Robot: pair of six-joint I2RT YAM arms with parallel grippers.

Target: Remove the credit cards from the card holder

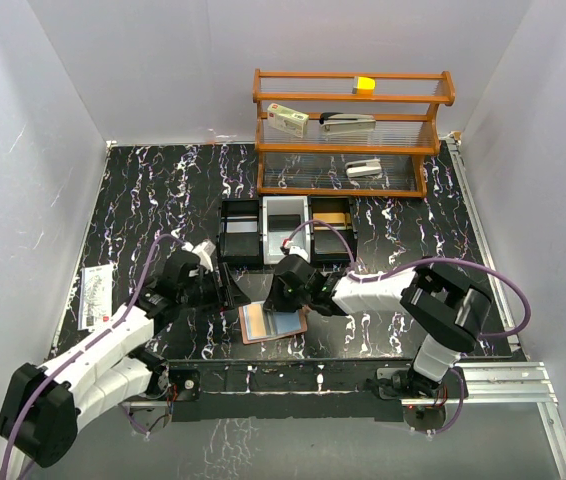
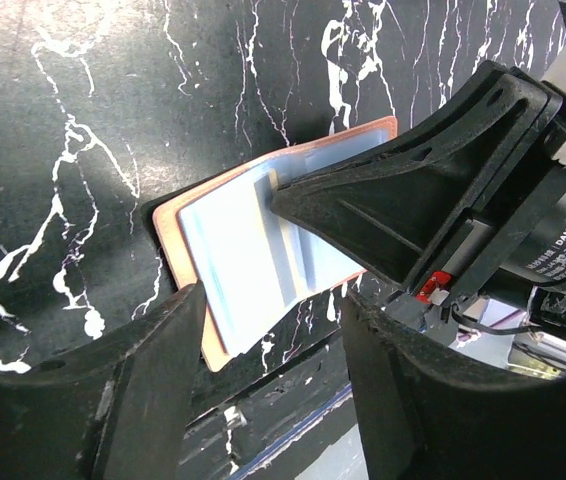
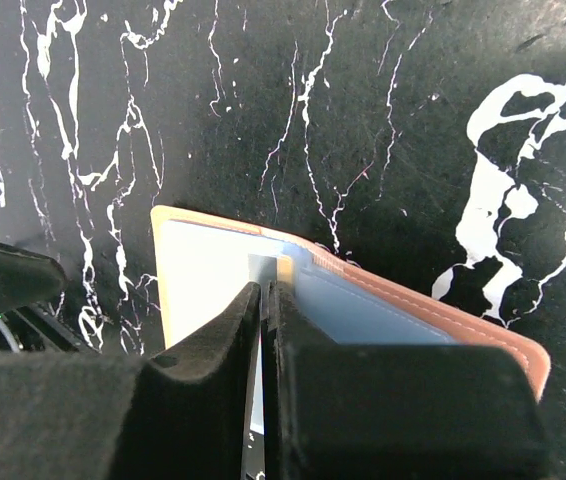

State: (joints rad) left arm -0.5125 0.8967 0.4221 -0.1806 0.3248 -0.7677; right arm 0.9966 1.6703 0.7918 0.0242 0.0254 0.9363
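Card holder [image 1: 273, 323]: salmon-pink leather-like bifold wallet, lying open on the black white-veined table [image 1: 163, 190].
Right arm: bent leftward, low over the holder; right gripper [image 3: 265, 295] pinched together on a thin pale edge at the fold.
Left arm: stretched toward the holder's left edge; left gripper [image 2: 271, 298] with jaws apart, empty.
Edges: table's near edge just before the holder.
Black three-part tray [image 1: 263, 235]: behind the holder.
Pockets [image 2: 243, 250]: pale blue faces; card or lining, cannot tell.

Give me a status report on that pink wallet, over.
Right pincer shut on a thin edge inside the card holder, lying open. Left pincer open, at its corner. Nothing in the way.
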